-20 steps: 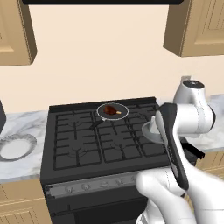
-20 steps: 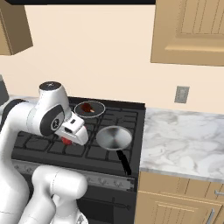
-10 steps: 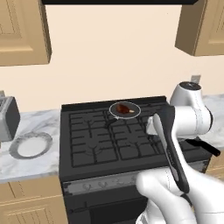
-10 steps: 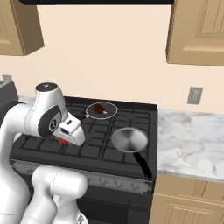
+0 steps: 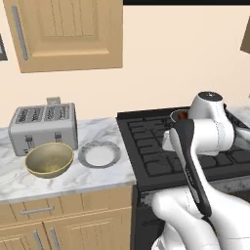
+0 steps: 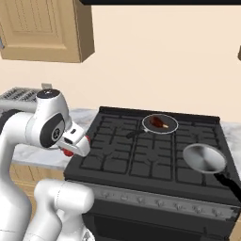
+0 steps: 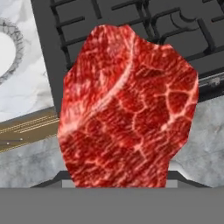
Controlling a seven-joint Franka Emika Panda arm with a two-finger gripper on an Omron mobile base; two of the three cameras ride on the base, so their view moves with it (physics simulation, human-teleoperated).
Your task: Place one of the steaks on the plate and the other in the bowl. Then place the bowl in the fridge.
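Base views look forward-down from behind the arm, left and right. Both share the stove [image 5: 161, 146]. Hand view sits close on the steak [image 7: 127, 105].

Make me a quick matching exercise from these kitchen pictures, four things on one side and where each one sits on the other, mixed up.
Things:
1. red steak
2. brown steak
3. bowl
4. plate

Places:
A. on the counter, in front of the toaster
B. in the back pan on the stove
C. in the gripper
D. on the counter, between the bowl and the stove

Pairs: 1-C, 2-B, 3-A, 4-D
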